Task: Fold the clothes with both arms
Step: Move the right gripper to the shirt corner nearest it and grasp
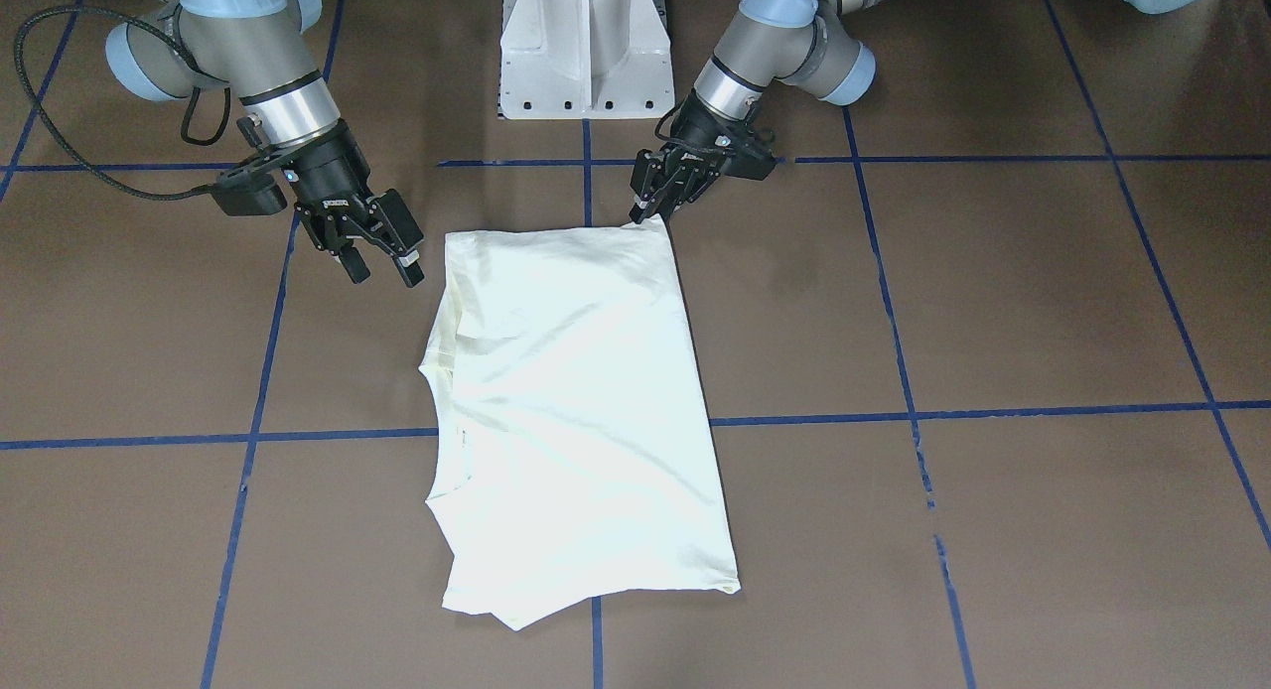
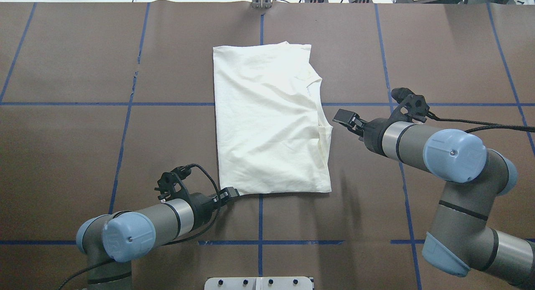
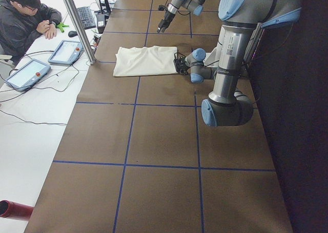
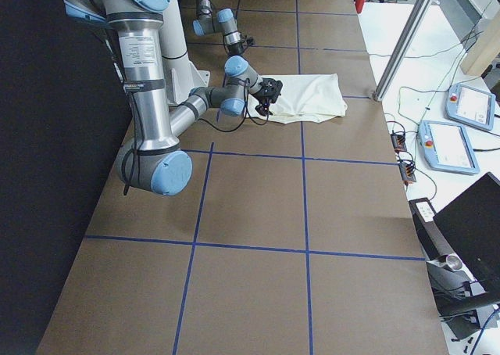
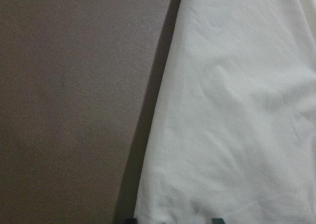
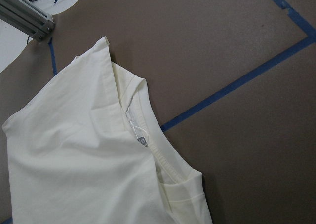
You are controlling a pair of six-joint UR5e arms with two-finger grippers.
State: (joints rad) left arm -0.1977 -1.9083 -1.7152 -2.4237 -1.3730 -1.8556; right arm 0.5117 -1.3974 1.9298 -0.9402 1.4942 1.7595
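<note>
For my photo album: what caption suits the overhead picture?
Mid-fold: left end effector closes on a near corner of the shirt; right end effector hangs open beside the collar.

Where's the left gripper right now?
In the overhead view the left gripper sits low on the left side. Its tips are at the near-left corner of the folded T-shirt, just left of the central blue tape line.

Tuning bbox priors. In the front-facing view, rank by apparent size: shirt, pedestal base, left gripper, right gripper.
1. T-shirt
2. pedestal base, cropped at the top
3. right gripper and left gripper: the right looks bigger but may sit nearer the camera, so unranked.
</note>
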